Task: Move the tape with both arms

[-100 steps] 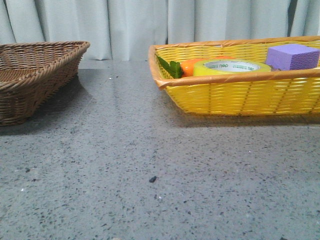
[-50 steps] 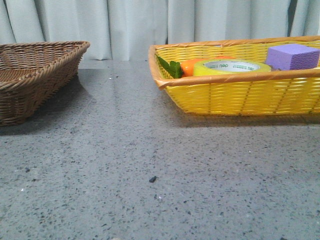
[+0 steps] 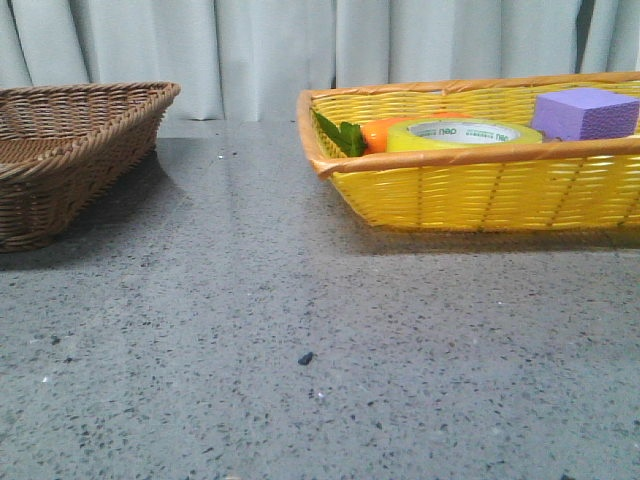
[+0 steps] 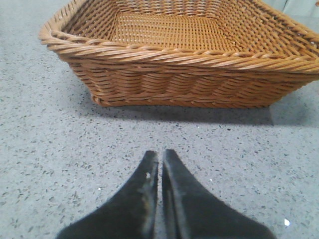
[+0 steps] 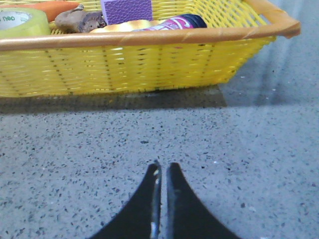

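Observation:
The tape (image 3: 464,135), a yellow roll with a white core and green lettering, lies flat in the yellow basket (image 3: 470,190) at the right. It also shows in the right wrist view (image 5: 20,22) at the left edge. My right gripper (image 5: 162,167) is shut and empty, low over the table in front of the yellow basket. My left gripper (image 4: 159,155) is shut and empty, low over the table in front of the brown wicker basket (image 4: 184,74). Neither gripper shows in the front view.
The yellow basket also holds a purple foam block (image 3: 585,112), an orange thing with green leaves (image 3: 365,133), a brown lumpy thing (image 5: 77,21) and a pink-labelled bottle (image 5: 174,22). The brown basket (image 3: 70,150) stands at the left. Grey speckled table (image 3: 300,350); curtain behind.

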You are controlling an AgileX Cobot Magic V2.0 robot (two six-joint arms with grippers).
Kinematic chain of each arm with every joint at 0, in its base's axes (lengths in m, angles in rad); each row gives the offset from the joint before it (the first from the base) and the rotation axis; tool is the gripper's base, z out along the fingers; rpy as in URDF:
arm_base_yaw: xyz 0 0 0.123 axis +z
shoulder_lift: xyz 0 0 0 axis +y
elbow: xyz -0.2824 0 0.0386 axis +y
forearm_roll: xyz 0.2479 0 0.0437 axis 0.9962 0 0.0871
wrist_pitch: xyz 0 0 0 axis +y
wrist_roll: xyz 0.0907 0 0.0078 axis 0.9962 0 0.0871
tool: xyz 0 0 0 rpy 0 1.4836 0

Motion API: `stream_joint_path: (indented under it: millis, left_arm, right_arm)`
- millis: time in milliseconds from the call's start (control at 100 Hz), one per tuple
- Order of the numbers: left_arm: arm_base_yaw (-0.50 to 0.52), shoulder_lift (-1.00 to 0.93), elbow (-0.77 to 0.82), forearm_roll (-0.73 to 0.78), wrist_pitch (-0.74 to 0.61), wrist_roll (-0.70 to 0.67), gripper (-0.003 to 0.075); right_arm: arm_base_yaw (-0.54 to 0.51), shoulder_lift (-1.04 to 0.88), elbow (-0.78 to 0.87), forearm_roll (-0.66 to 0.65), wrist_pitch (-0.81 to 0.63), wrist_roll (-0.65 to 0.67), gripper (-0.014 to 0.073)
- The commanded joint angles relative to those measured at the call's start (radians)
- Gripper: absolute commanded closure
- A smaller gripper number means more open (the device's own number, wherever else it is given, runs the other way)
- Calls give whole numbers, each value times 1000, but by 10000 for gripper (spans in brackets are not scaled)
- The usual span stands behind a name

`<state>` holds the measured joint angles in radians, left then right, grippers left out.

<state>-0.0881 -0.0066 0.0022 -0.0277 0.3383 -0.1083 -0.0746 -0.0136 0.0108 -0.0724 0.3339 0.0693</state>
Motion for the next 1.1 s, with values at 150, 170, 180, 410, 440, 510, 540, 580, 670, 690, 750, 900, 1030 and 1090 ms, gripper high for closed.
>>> stream_joint_path:
  millis: [150,170,180,410,440,510,540,580,670,690,750,900,1030,1090]
  left_arm:
    - [-5,-30,9,-2,-42,-6,741]
    - [-5,-30,9,-2,-42,-6,741]
    - [-5,-30,9,-2,-42,-6,741]
    - [-5,-30,9,-2,-42,-6,741]
    - [-5,-30,9,-2,-42,-6,741]
    - [-5,-30,9,-2,-42,-6,741]
    - [-5,-30,9,-2,-42,-6,741]
    - [-5,-30,9,-2,-42,-6,741]
    - [-5,-30,9,-2,-42,-6,741]
    - [-5,-30,9,-2,-42,-6,741]
    - [-5,-30,9,-2,-42,-6,741]
    - [-5,-30,9,-27,-156,-6,741]
    - [-5,-30,9,-70,-259,-6,741]
    - [-5,-30,9,-70,-288,-6,741]
  right_arm:
    - [-7,-17,21,-4,-13,-6,660]
    - [-7,-17,21,-4,-13,-6,660]
    - [-7,-17,21,-4,-13,-6,660]
    - [-7,-17,21,-14,-13,-6,660]
    - [-7,-17,21,-14,-13,-6,660]
    - [-7,-17,21,-14,-13,-6,660]
    - [-7,-17,21,-14,-13,-6,660]
    - [-7,-17,21,-14,-13,-6,660]
    - [-7,-17,21,-14,-13,-6,660]
    - [-7,-17,21,-12,-17,-6,660]
    - [-7,-17,21,-12,-35,-6,660]
    - [-7,-17,21,-12,-189,-6,660]
    - [-7,-17,21,-14,-334,-6,660]
    - [-7,-17,21,-14,-388,-6,660]
